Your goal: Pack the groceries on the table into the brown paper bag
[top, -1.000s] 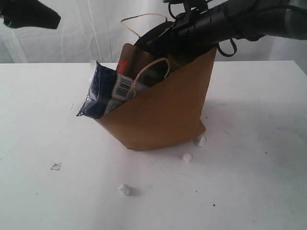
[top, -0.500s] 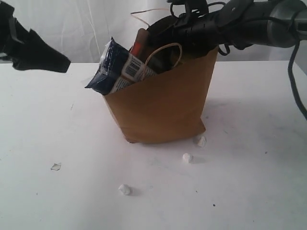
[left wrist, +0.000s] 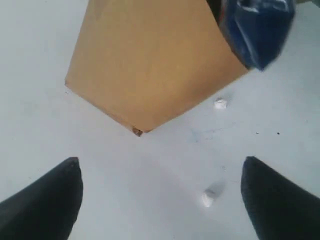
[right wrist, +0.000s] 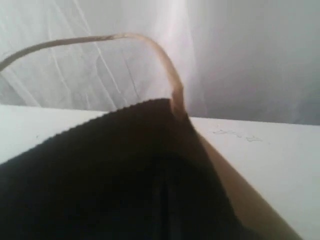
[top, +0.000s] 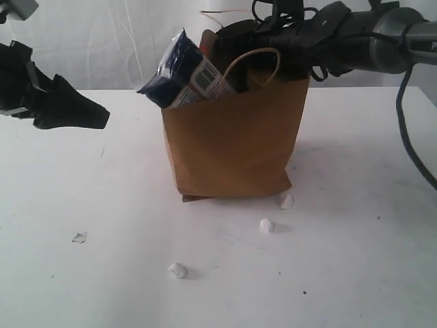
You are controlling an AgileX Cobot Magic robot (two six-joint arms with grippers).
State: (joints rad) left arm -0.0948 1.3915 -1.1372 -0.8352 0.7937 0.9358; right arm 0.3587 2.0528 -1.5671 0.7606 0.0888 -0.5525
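1. Exterior view, left of the brown paper bag (top: 232,143): my left tool (left wrist: 160,170) hangs over the table (top: 82,191), spread wide and holding nothing.
2. The long blue-white packet (top: 186,72) pokes out of the bag's top left corner. I judge it light, soft and slick, best pinched across its free end.
3. The bag stands upright on the table. It is thin paper, so I'd take a cord handle (right wrist: 120,36).
4. My right tool (top: 263,41) is at the bag's mouth, and its jaws are shut.

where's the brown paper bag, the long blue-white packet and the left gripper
brown paper bag (top: 232,147): exterior view, middle of its front wall
long blue-white packet (top: 175,65): exterior view, dark blue end sticking out above the rim
left gripper (left wrist: 161,165): left wrist view, midway between its open fingertips
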